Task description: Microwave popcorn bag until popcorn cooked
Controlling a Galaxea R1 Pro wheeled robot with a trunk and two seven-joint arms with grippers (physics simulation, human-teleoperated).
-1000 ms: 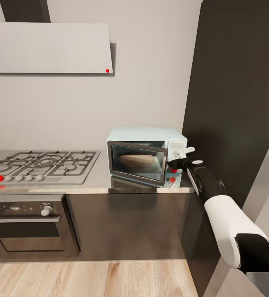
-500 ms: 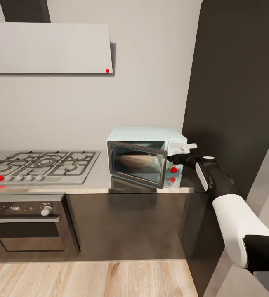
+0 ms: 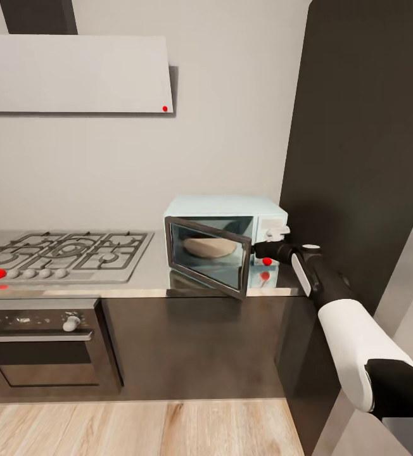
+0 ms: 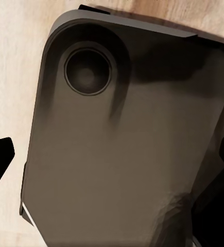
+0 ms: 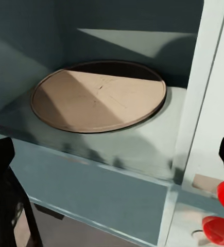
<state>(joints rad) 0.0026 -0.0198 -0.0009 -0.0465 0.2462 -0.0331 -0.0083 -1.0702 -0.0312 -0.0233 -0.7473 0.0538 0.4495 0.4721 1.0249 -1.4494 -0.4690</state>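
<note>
**Microwave door ajar, tan shape inside**

Your pale-blue boxy microwave (image 3: 224, 239) sits on the grey metallic countertop (image 3: 143, 291) with its dark-framed glass door (image 3: 208, 256) partly swung out. Inside lies a flat tan round shape (image 5: 99, 96); whether it is the popcorn bag, you cannot tell. Your right gripper (image 3: 271, 242) sits at the white knob panel (image 3: 271, 229), jaws spread apart in the wrist view. Left jaws: spread.
</note>
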